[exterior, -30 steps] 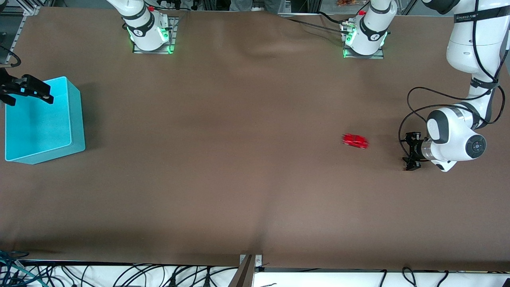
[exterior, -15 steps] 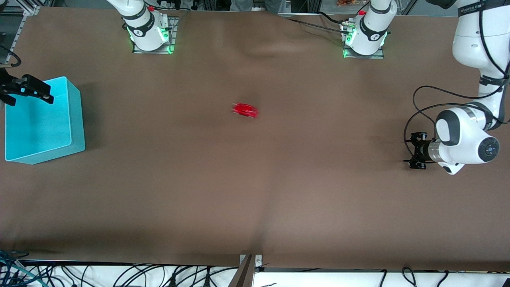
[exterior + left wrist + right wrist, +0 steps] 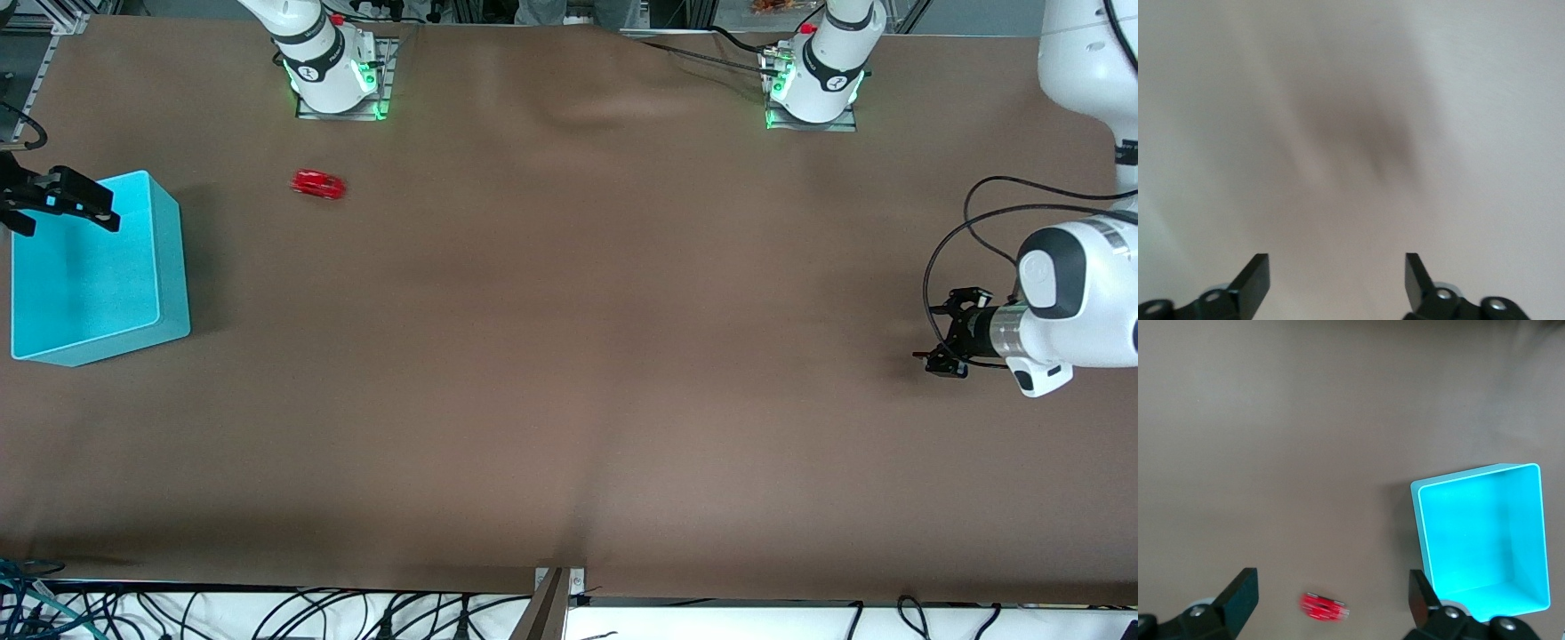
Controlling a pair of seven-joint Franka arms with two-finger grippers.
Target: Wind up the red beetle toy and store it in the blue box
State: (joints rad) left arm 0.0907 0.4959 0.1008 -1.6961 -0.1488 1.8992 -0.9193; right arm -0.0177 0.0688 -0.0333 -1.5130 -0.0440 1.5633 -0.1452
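The red beetle toy [image 3: 318, 184] stands free on the brown table near the right arm's base, blurred as if rolling. It also shows in the right wrist view, where the toy [image 3: 1324, 607] lies on the table far below the fingers. The blue box [image 3: 174, 267] sits open-topped at the right arm's end, with nothing in the part of the box [image 3: 1475, 475] that shows. My right gripper [image 3: 62, 206] hangs open over the box's rim farthest from the front camera. My left gripper [image 3: 944, 333] is open low at the left arm's end, nothing between its fingers [image 3: 1253, 277].
The two arm bases [image 3: 338, 80] [image 3: 813, 89] stand at the table's edge farthest from the front camera. A black cable loop [image 3: 942, 258] hangs off the left wrist. Cables and a metal bracket [image 3: 556, 591] line the edge nearest the front camera.
The red beetle toy has run across the table from the left arm's end to near the right arm's base. The left arm has drawn back toward its end, its jaws a little wider.
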